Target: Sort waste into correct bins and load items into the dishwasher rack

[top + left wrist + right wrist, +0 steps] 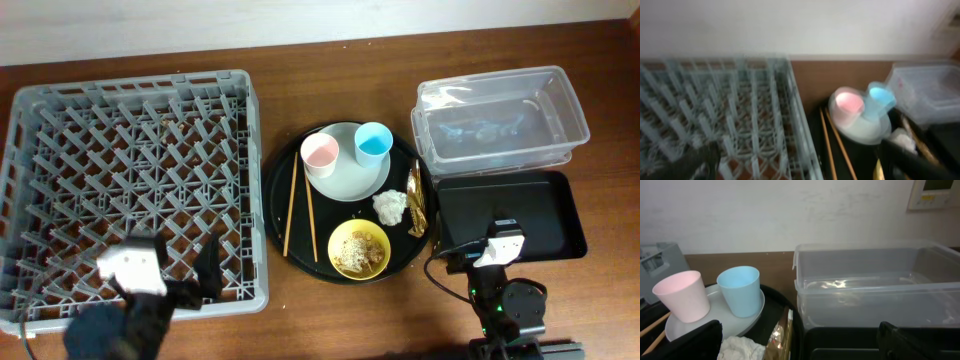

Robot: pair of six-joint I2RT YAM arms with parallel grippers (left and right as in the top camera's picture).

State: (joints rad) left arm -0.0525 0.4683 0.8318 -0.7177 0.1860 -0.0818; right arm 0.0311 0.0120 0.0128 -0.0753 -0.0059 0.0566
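The grey dishwasher rack (140, 88) fills the left half of the surface. The round black tray (278, 200) sits mid-surface, just beside the rack's right wall. At the far right corner stands the clear tub (500, 125), with the black rectangular tray (545, 205) against its near side. The left tool (800, 150) hangs over the rack's near right corner, jaws spread wide with nothing between them. The right tool (800, 327) hangs over the near edge of the black rectangular tray, likewise wide apart and empty.

On the round black tray, the white plate (355, 180) takes the far part and carries the pink cup (320, 152) and the blue cup (373, 143), both upright (side by side, pink to the left). The yellow bowl (333, 250) sits at the near edge, holding the food scraps (362, 255). The chopsticks (291, 210) lie along the left edge. The napkin (390, 206) lies toward the right, with the gold wrapper (416, 205) just beside it at the right rim.
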